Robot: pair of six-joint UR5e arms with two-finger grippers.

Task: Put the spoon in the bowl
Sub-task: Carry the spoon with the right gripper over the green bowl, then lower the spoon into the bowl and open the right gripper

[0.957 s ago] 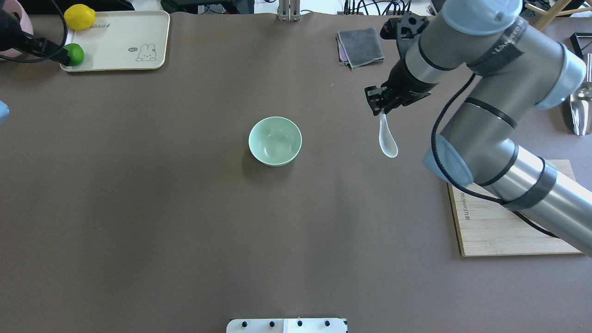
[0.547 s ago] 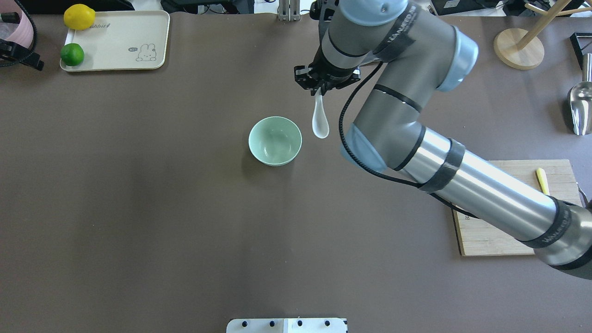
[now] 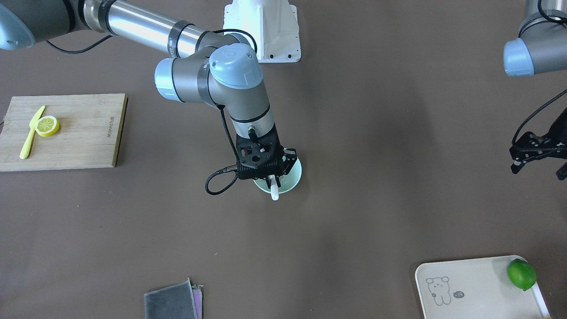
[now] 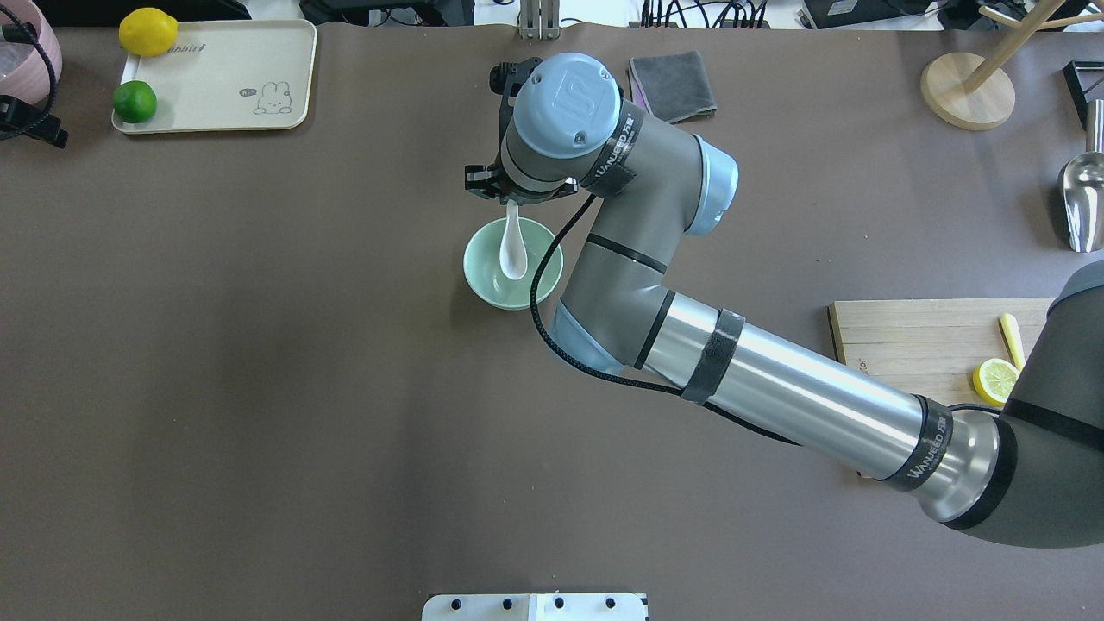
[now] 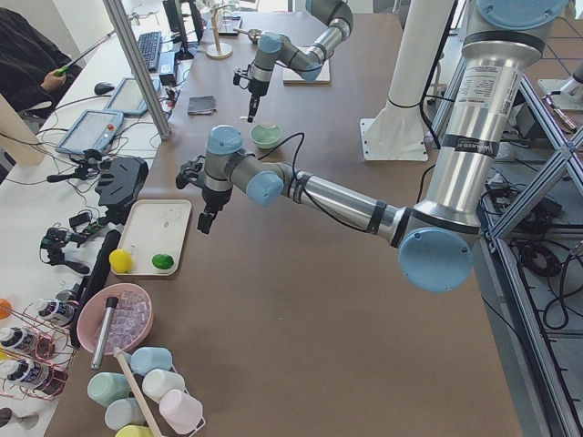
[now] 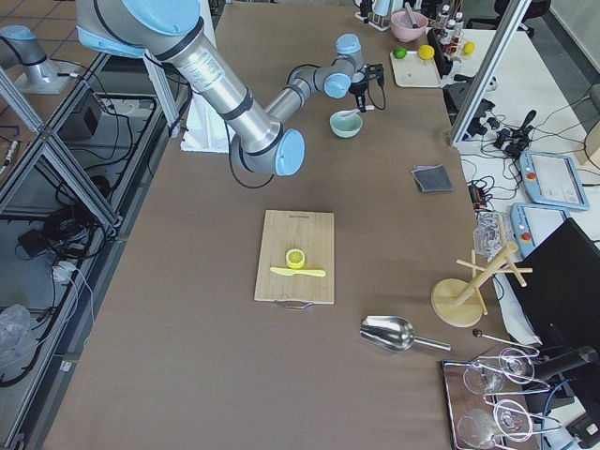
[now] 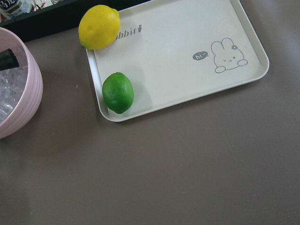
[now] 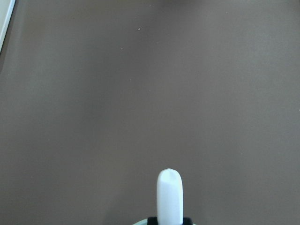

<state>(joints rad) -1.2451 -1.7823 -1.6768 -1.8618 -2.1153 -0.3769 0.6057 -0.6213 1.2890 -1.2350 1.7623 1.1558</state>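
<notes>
The pale mint-green bowl [image 4: 483,280] stands mid-table. My right gripper [image 4: 511,202] is shut on the handle of the white spoon [image 4: 513,250] and holds it at the bowl's far rim. The scoop hangs down inside the bowl's outline; I cannot tell whether it touches the bottom. In the front-facing view the gripper [image 3: 273,180] covers most of the bowl [image 3: 296,173], and the spoon's handle end [image 3: 274,193] sticks out. The right wrist view shows the handle [image 8: 169,197]. My left gripper [image 3: 538,170] hovers open and empty at the table's far left.
A cream tray [image 4: 224,60] with a lemon [image 4: 148,32] and a lime [image 4: 134,102] lies back left, beside a pink bowl [image 4: 43,43]. A grey cloth [image 4: 673,84] lies behind the right arm. A cutting board [image 4: 906,336] with a lemon half [image 4: 994,381] and a yellow knife [image 4: 1011,341] lies right.
My right arm has swung left with the spoon, from right of the bowl to over it. The scoop now hangs inside the bowl's outline.
</notes>
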